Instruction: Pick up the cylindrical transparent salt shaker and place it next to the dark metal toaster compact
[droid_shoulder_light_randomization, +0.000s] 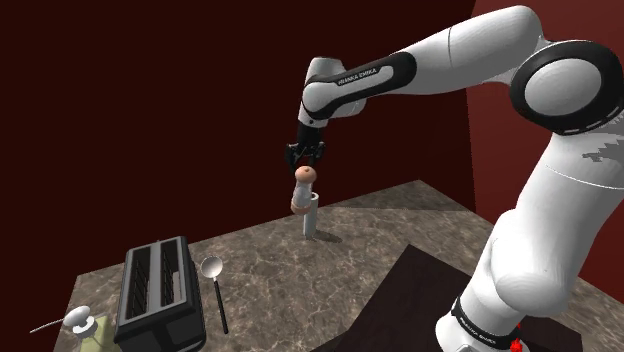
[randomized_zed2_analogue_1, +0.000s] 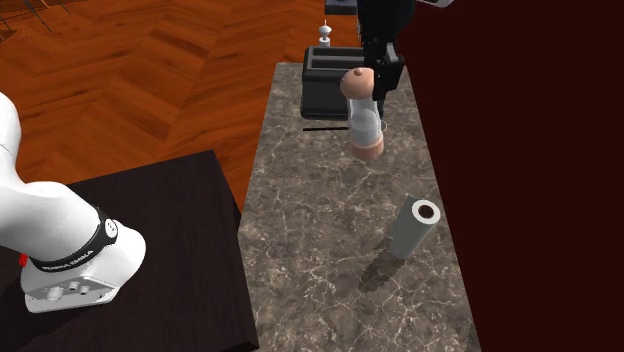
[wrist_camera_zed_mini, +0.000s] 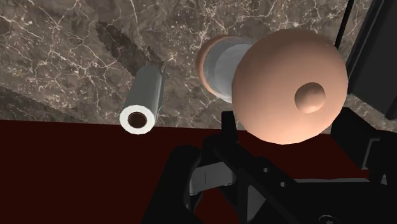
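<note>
Black two-finger end effector (droid_shoulder_light_randomization: 305, 162) closed to narrow gap, clasping rounded peach cap of cylindrical salt shaker (randomized_zed2_analogue_1: 363, 118) with clear-grey body and peach base. Shaker hangs lifted above brown marbled tabletop (randomized_zed2_analogue_1: 320, 250). Grey-white hollow cylinder (randomized_zed2_analogue_1: 412, 230) stands nearby. Dark slotted toaster (droid_shoulder_light_randomization: 160, 290) well apart, cut off at shoulder view's bottom edge. Fingertips mostly hidden behind cap in wrist view.

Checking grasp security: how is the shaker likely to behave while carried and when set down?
The shaker looks rigid and, being small beside the toaster, is probably light. The tool grips it near its smooth domed cap, so it may slip or swing; it hangs somewhat tilted. Tall and narrow, it could tip or roll if released off-vertical.
</note>
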